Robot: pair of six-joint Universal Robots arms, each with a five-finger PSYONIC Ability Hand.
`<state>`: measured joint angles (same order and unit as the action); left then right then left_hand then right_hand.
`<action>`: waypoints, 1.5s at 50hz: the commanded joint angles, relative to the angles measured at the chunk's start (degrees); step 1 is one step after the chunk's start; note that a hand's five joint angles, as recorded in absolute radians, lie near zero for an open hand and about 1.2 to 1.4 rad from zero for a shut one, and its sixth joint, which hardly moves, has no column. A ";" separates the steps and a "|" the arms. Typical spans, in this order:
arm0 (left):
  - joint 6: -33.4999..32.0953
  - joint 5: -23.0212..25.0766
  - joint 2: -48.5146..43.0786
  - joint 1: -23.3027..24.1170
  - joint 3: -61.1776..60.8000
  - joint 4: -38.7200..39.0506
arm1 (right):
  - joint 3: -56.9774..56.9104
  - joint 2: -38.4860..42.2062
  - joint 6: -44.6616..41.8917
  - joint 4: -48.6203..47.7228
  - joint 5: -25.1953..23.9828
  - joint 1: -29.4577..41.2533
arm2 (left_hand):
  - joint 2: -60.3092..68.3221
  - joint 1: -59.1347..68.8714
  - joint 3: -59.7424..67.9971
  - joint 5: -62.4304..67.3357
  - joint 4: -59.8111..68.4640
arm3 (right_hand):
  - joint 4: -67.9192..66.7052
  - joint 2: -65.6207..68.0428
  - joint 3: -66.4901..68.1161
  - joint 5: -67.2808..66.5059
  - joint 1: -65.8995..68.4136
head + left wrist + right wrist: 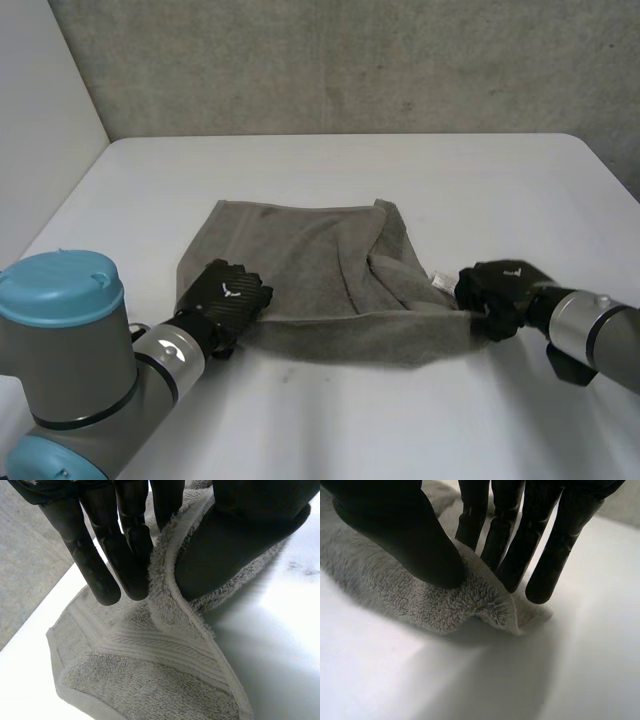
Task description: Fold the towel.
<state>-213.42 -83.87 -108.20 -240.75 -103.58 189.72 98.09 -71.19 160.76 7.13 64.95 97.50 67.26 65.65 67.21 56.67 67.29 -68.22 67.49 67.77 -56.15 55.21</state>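
— Where are the hands?
— The left hand (228, 292) pinches the towel's (310, 270) near edge at its left end. The right hand (497, 290) pinches the near right corner.
— And the towel?
— It lies rumpled mid-worktop (400, 170), with its right side folded over.

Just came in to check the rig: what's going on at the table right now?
The robot has a grey towel lying rumpled on the white table. Its left hand pinches the near left corner between thumb and fingers, and its right hand pinches the near right corner. The near edge runs between them; the fold is not finished.
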 commanded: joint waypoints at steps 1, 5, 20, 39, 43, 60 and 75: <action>-0.60 0.11 1.15 -0.42 0.66 -0.75 | -1.84 -2.82 -11.75 7.35 0.62 1.11 | 12.74 14.35 12.79 13.33 12.71 | -11.78 12.51 12.23 -13.85 24.79; -1.56 0.46 0.63 -1.65 3.28 -2.59 | -7.01 2.25 -23.35 16.48 5.52 5.23 | 12.74 14.35 12.79 13.33 12.71 | -11.78 12.51 12.23 -13.85 24.79; -12.02 0.37 -13.53 -4.29 31.42 -17.10 | -42.40 18.89 -25.34 20.40 15.03 13.60 | 12.74 14.35 12.79 13.33 12.71 | -11.78 12.51 12.23 -13.85 24.79; 21.20 -0.77 -7.20 -8.16 64.99 3.64 | -46.52 2.72 -12.23 -21.11 20.67 13.42 | 12.74 14.35 12.79 13.33 12.71 | -11.78 12.51 12.23 -13.85 24.79; 20.59 2.12 -6.15 -9.82 54.49 3.47 | -39.31 2.63 -12.67 -17.87 18.65 13.07 | 12.74 14.35 12.79 13.33 12.71 | -11.78 12.51 12.23 -13.85 24.79; 1.51 8.10 -11.95 -10.53 12.87 5.58 | -18.37 15.11 -19.35 -1.06 18.20 13.60 | 12.74 14.35 12.79 13.33 12.71 | -11.78 12.51 12.23 -13.85 24.79; -6.31 7.84 0.96 -11.32 -1.36 1.36 | -8.44 2.98 -13.55 4.91 9.15 10.35 | 12.74 14.35 12.79 13.33 12.71 | -11.78 12.51 12.23 -13.85 24.79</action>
<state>-220.04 -75.96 -112.42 -251.17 -101.91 191.95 86.53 -63.49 143.09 11.81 77.99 109.94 69.77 68.24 69.69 59.63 69.78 -68.53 67.56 68.11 -56.56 55.21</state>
